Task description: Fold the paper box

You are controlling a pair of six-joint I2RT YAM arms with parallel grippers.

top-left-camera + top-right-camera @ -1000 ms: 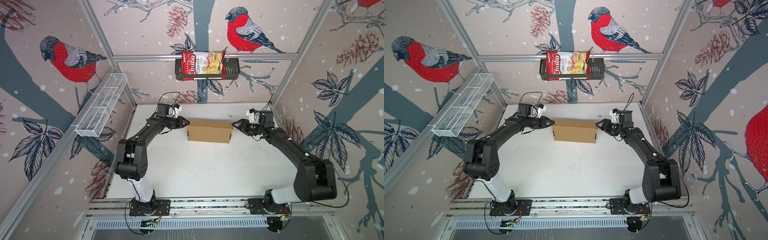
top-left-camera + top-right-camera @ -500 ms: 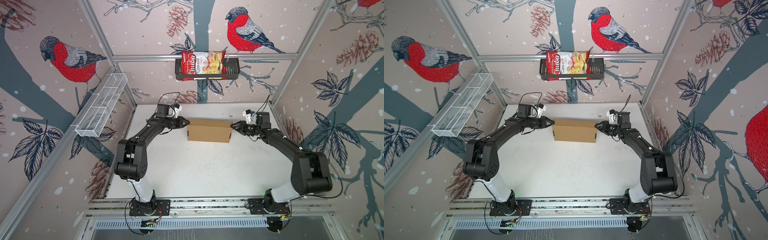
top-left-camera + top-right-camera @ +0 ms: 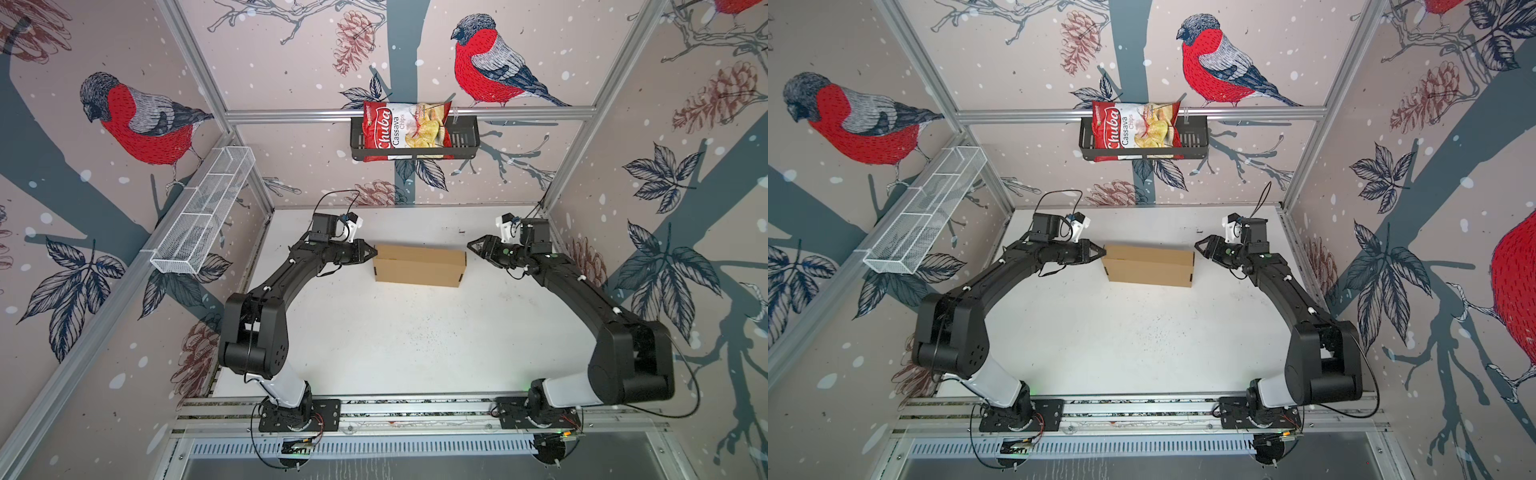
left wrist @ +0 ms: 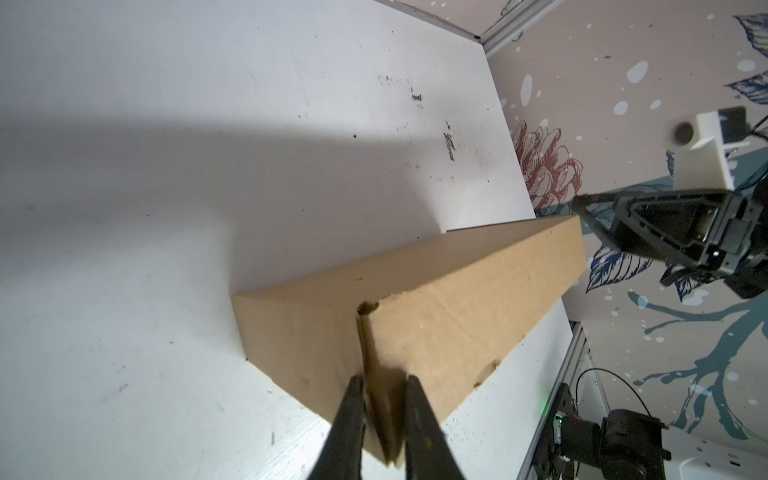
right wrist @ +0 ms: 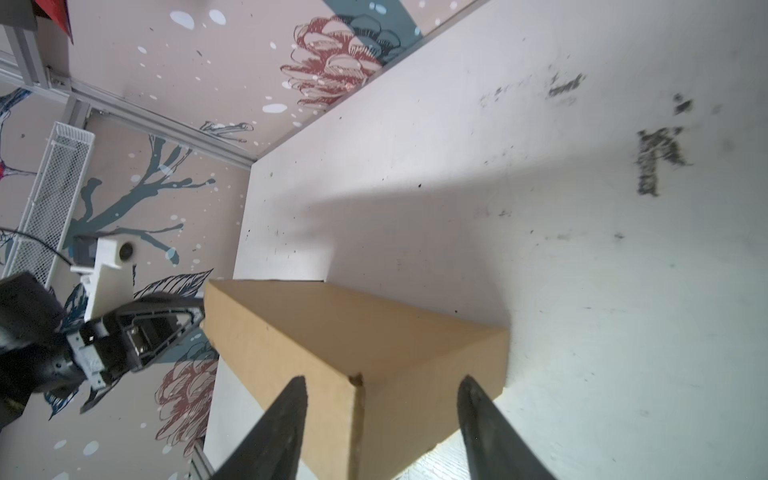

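Observation:
The paper box (image 3: 419,266) (image 3: 1148,266) is a plain brown closed carton standing on its long narrow side at the back middle of the white table (image 3: 415,340). At its left end sits my left gripper (image 3: 374,252) (image 3: 1103,254). In the left wrist view that gripper (image 4: 382,388) has its fingers close together, pinched on a cardboard edge of the box (image 4: 457,299). My right gripper (image 3: 470,245) (image 3: 1197,245) hovers just off the right end, not touching. In the right wrist view it (image 5: 382,395) stands wide open, facing the box's end corner (image 5: 357,380).
A red chips bag (image 3: 405,131) sits in a black basket on the back wall. A white wire basket (image 3: 203,212) hangs on the left wall. The arms' base rail (image 3: 415,409) runs along the table's front edge.
My right gripper has drawn back a little from the box's right end. The left gripper has moved a little toward the front, and the box's top has shifted slightly with it.

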